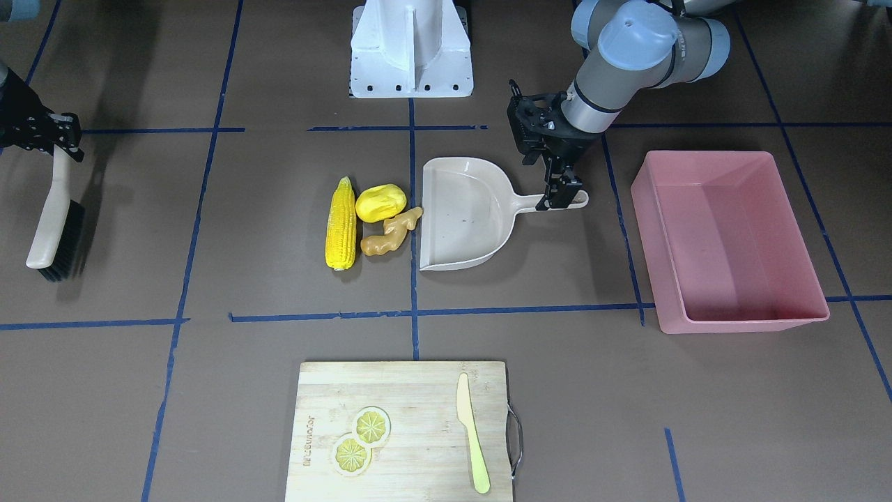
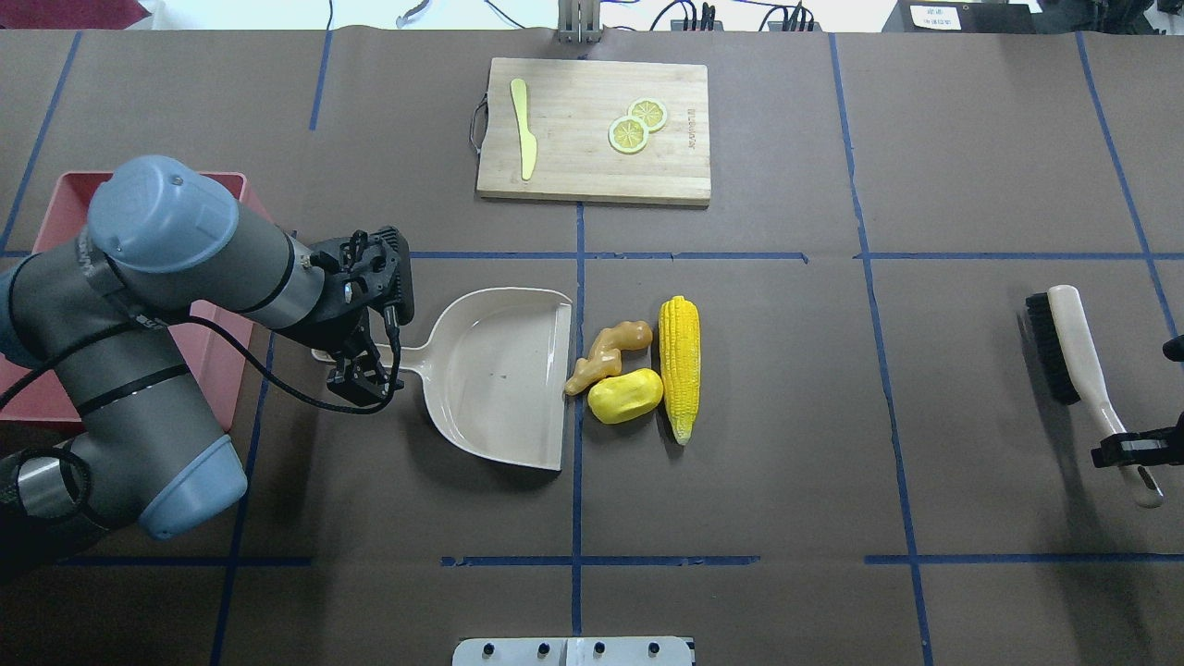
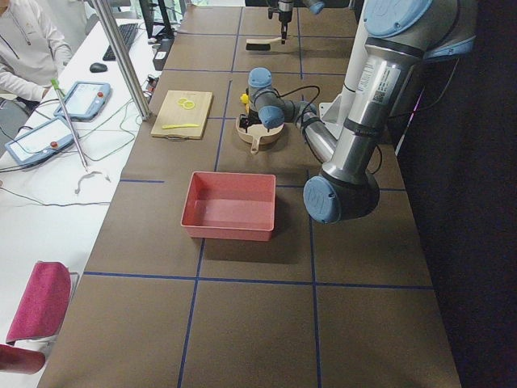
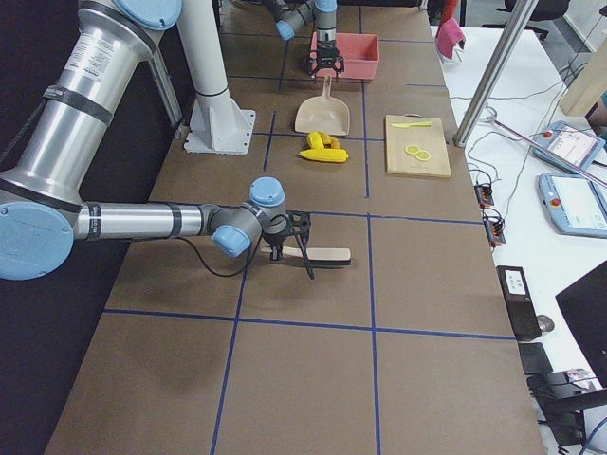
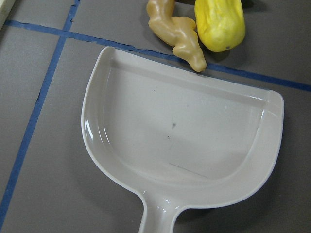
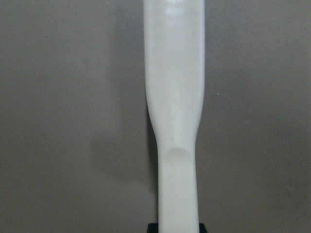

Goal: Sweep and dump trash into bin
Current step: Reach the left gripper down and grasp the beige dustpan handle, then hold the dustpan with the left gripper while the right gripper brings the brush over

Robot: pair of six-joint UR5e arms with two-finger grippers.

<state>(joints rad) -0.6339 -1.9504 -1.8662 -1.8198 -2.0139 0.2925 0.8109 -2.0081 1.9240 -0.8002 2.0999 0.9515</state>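
Observation:
The trash lies together on the brown table: a corn cob point(image 1: 341, 224), a rounded yellow lump point(image 1: 380, 203) and a tan ginger root point(image 1: 391, 232). The ginger touches the open lip of a beige dustpan point(image 1: 467, 213), which lies flat. My left gripper point(image 1: 561, 195) is open above the dustpan's handle. The left wrist view shows the pan point(image 5: 184, 141) empty, with the ginger point(image 5: 177, 31) at its lip. The pink bin point(image 1: 739, 258) stands empty beyond the end of the handle. My right gripper point(image 1: 59, 139) is shut on the white handle of a black-bristled brush point(image 1: 52, 223), far from the trash.
A wooden cutting board point(image 1: 411, 404) with a pale knife point(image 1: 472, 432) and two lemon slices point(image 1: 362, 439) lies on the operators' side. The robot's white base point(image 1: 411, 49) is at the back. Blue tape lines cross the table.

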